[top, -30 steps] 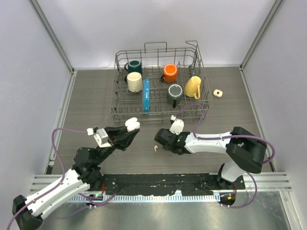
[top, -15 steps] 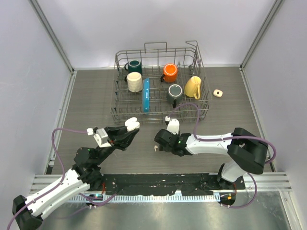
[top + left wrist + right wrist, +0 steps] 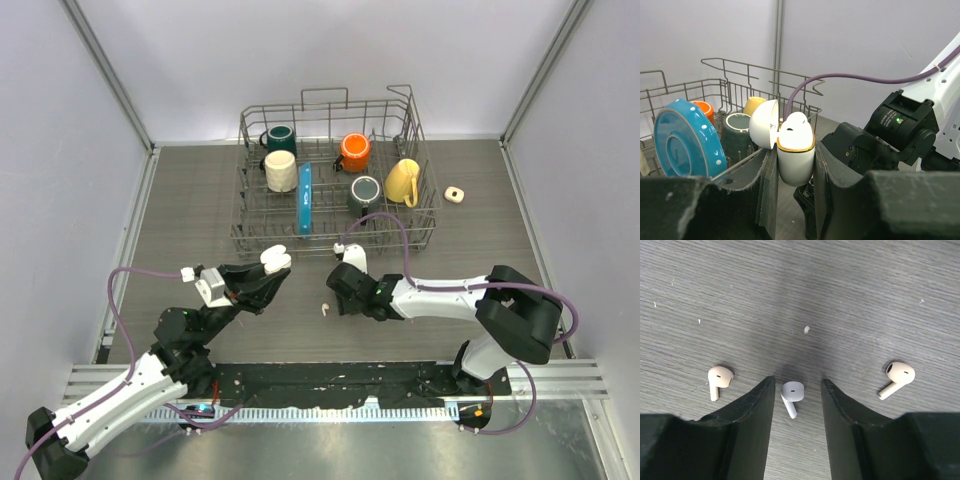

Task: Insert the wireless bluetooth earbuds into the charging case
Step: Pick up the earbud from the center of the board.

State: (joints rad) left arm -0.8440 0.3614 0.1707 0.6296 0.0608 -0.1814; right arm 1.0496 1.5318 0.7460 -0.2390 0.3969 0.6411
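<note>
**A:** What's your left pincer (image 3: 795, 167) got?

**B:** Look at your left wrist view. Its two dark fingers are clamped on the white oval plastic charging case (image 3: 795, 150) with a gold rim, which is held upright. The domed lid (image 3: 763, 125) is hinged open to the left. A rounded white shape rises above the rim, and you cannot tell whether that is a seated earbud.

**A:** And past the case?

**B:** The grey wire dish rack (image 3: 250, 228) stands at the far side of the grey wood-grain counter (image 3: 190, 200). A blue round plate (image 3: 304, 198) stands on edge in it among the mugs.

**A:** Where are your earbuds?

**B:** Your right wrist view shows three small stemmed plastic earbuds lying flat on the counter, well apart from one another. The cream left earbud (image 3: 720, 377) lies outside the fingers. The whiter middle earbud (image 3: 792, 392) lies in the gap between them. The cream right earbud (image 3: 900, 374) lies outside on the other side. Each cream one has a small dark slot on its bulb.

**A:** And your right pincer (image 3: 797, 381)?

**B:** It is spread open and low over the counter. It straddles the middle earbud, and neither finger touches it.

**A:** Anything further right?

**B:** A small cream square piece (image 3: 454, 194) lies on the counter just beside the rack.
</note>
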